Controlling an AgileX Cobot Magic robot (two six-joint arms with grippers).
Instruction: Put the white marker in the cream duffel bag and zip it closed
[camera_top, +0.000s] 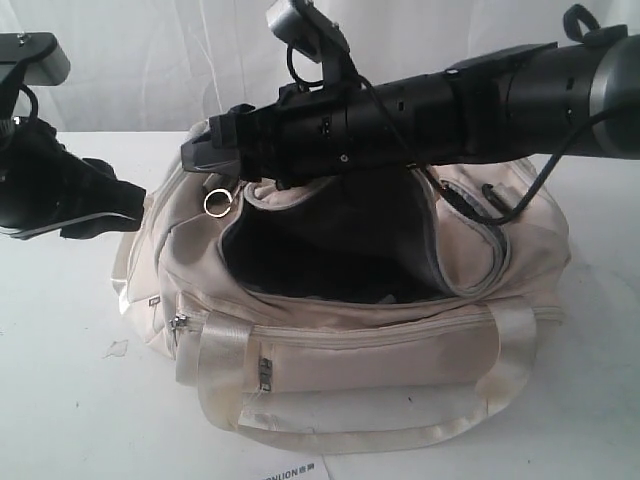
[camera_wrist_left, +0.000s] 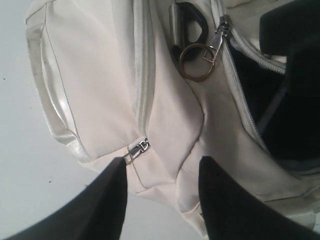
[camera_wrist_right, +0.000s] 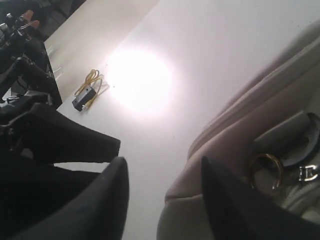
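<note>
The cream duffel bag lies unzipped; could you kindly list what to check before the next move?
1. The white marker inside the soft cream fabric duffel bag: cannot tell, none visible.
2. Main grey zip closed: not ok, gaping open.
3. Round brass ring zip pull near the right gripper: ok, close by.
4. Right fingers apart, empty: ok.
5. Left gripper open at the bag's end: ok.
</note>
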